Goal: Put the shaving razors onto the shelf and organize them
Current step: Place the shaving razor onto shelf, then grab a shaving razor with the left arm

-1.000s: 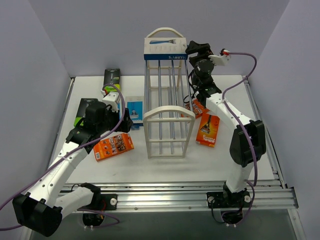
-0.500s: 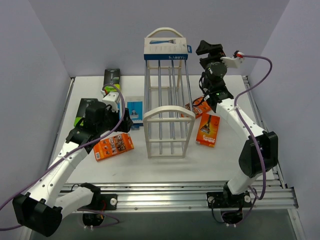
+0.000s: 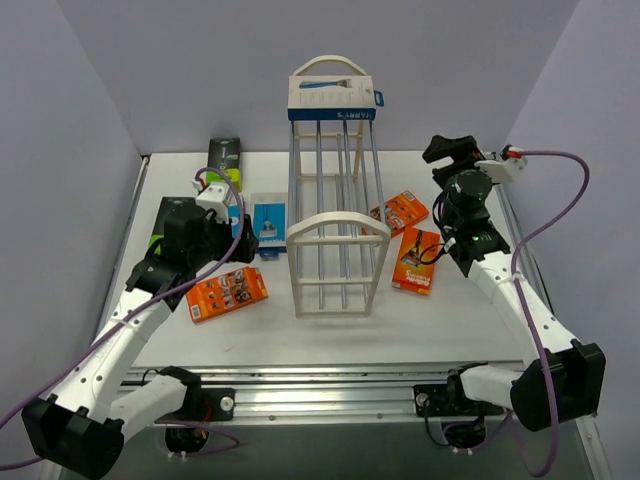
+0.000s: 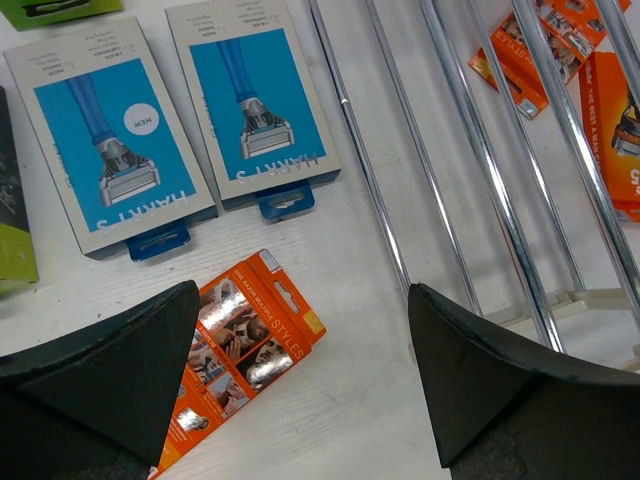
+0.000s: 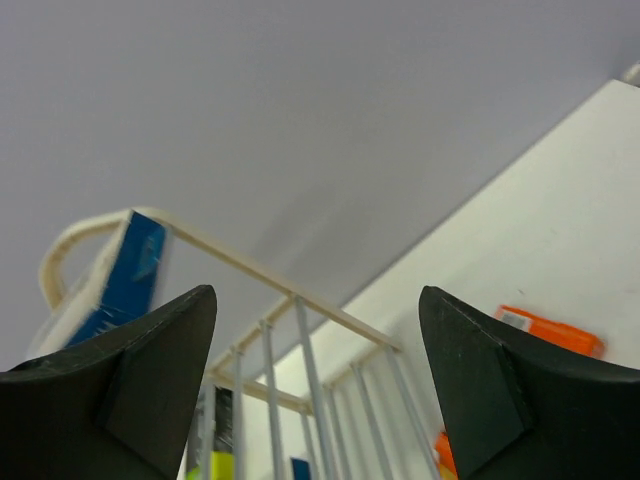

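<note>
Razor box (image 4: 250, 340) lies seemingly beneath spread left jaws.

The shelf (image 3: 337, 214) stands midway on the surface (image 3: 440, 320), one razor box (image 3: 335, 98) on its top tier. Left of it two boxes (image 4: 255, 100) lie side by side, a third box (image 3: 227, 293) nearer; a pair of boxes (image 3: 415, 260) lies to its right.

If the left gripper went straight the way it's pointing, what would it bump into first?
Probably the orange box lying below the left gripper, between its open fingers. The box sits toward one finger, so it might hit bare table beside it instead.
</note>
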{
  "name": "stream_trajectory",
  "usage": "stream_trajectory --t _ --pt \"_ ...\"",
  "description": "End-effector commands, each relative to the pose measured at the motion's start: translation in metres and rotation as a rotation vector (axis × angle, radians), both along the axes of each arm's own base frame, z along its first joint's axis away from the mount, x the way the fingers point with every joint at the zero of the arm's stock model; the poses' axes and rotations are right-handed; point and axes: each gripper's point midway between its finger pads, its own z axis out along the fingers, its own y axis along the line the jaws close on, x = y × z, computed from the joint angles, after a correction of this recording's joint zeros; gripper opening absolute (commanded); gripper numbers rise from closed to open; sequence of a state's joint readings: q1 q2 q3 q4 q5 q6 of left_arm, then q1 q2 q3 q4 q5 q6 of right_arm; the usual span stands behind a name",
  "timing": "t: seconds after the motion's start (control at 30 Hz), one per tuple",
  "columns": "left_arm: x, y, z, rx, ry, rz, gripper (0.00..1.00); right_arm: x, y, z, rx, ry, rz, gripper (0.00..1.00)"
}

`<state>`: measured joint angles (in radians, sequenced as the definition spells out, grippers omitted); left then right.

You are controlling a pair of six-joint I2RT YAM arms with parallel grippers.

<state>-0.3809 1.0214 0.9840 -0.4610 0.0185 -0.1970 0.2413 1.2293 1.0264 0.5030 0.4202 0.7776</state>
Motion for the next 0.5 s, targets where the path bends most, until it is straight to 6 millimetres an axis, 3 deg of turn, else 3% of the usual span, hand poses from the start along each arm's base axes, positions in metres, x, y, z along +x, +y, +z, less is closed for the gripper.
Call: stream_trajectory --t 0.0,0.07,0.1,0.3,0.47 --pt "0.007 0.013 0.024 0.008 -0.080 0.053 0.94 -0.019 -0.003 -0.038 -0.091 0.126 0.029 0.78" --pt "0.007 0.017 0.022 0.016 -0.075 0.068 0.94 -0.028 -0.004 -0.049 -0.099 0.152 0.044 0.78" --pt "0.008 0.018 0.020 0.021 -0.070 0.073 0.94 -0.033 -0.002 -0.067 -0.115 0.200 0.061 0.78" --pt "0.014 0.038 0.010 0.032 -0.042 0.174 0.94 -0.055 0.004 -0.121 -0.150 0.333 0.134 0.78" --pt "0.026 0.058 -0.003 -0.035 0.028 0.292 0.94 -0.067 0.001 -0.139 -0.183 0.372 0.145 0.77"
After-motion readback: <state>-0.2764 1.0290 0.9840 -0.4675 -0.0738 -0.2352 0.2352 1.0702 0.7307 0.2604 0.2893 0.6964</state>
